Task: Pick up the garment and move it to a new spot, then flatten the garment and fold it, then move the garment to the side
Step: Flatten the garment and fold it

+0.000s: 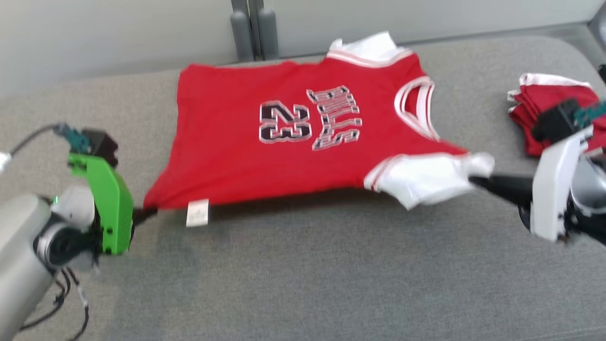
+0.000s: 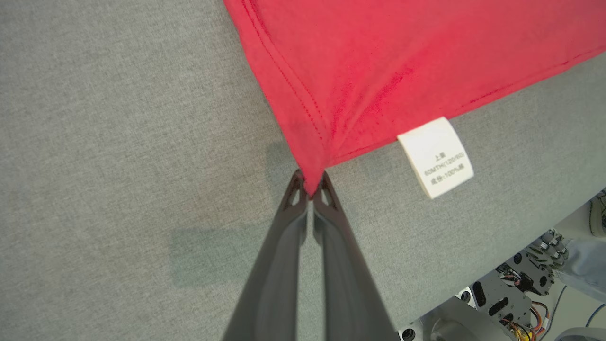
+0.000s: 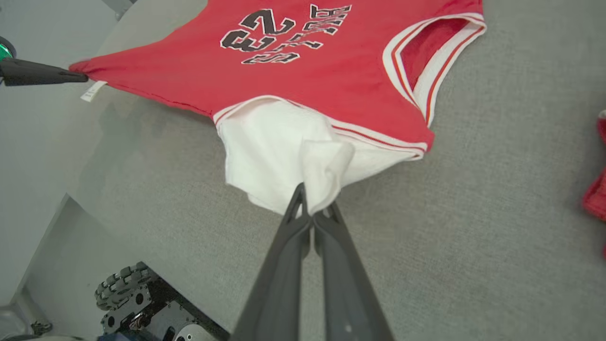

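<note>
We note first what the views withhold. In the head view the right side is blurred, and the right arm's pale wrist covers part of the other red piece (image 1: 544, 102), which lies folded near the far right end of the grey cushioned surface (image 1: 303, 274); in the right wrist view the frame edge cuts it off. The garment (image 1: 265, 156) shows its far sleeve (image 1: 369, 47) only in part, bunched behind the shoulder. The print on the white label (image 2: 435, 157) is too small and soft to read in the head view.

The garment lies lettering-up across the middle of the surface, hem toward the robot's left, neckline toward its right. The left gripper (image 2: 310, 183) is clenched on the near hem corner, with the label hanging just beside it. The right gripper (image 3: 312, 208) is clamped on a gathered fold of the near white sleeve (image 3: 279, 151). The near edge runs taut between the two grips and, judging by the dark shadow under it, seems raised slightly off the surface.

Two grey posts (image 1: 251, 28) stand behind the far edge. The robot's wheeled base (image 3: 123, 293) shows below the surface's near edge. Nothing lies on the garment's front.
</note>
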### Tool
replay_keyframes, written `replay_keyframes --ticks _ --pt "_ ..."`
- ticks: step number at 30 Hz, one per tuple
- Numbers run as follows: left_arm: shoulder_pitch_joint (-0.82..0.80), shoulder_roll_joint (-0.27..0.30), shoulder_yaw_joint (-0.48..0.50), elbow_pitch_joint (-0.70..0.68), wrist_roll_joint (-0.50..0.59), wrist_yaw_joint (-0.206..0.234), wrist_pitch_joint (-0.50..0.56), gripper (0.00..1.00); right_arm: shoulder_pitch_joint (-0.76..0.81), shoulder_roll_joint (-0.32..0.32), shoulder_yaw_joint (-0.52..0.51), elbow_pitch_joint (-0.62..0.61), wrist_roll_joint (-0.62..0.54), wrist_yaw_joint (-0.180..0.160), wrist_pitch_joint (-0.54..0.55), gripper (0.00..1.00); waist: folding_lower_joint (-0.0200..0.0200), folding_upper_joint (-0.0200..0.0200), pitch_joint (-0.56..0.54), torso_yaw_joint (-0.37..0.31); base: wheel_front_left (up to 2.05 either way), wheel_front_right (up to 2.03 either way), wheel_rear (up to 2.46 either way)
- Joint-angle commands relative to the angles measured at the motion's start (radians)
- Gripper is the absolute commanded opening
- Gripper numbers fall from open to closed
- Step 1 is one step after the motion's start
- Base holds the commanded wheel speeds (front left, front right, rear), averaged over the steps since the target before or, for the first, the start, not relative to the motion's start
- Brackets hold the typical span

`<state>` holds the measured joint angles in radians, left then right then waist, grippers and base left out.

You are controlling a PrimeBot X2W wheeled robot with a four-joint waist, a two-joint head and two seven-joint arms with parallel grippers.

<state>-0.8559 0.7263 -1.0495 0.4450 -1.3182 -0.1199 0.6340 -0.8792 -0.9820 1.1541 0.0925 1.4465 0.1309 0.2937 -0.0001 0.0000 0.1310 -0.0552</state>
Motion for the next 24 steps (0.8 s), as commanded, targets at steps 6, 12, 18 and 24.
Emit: replay_keyframes --ticks 6,12,18,24 --pt "0.169 0.118 -0.028 -0.199 -0.081 0.081 0.058 0.0 0.153 -0.159 0.059 -0.162 0.052 0.0 0.114 0.0 0.0001 0.0 -0.109 -0.024 0.0 0.0 0.0" --pt "0.247 0.212 -0.048 -0.388 -0.145 0.164 0.133 0.0 0.218 -0.247 0.073 -0.291 0.081 0.0 0.167 0.0 0.0001 0.0 -0.095 -0.02 0.0 0.0 0.0" --pt "0.171 0.222 -0.026 -0.471 -0.165 0.226 0.214 0.0 0.146 -0.26 0.035 -0.32 0.152 0.0 0.255 0.0 0.0001 0.0 -0.004 -0.002 0.0 0.0 0.0" --pt "0.057 0.176 -0.011 -0.415 -0.175 0.26 0.319 0.0 0.041 -0.209 0.004 -0.236 0.199 0.0 0.342 0.0 0.0001 0.0 0.088 0.011 0.0 0.0 0.0"
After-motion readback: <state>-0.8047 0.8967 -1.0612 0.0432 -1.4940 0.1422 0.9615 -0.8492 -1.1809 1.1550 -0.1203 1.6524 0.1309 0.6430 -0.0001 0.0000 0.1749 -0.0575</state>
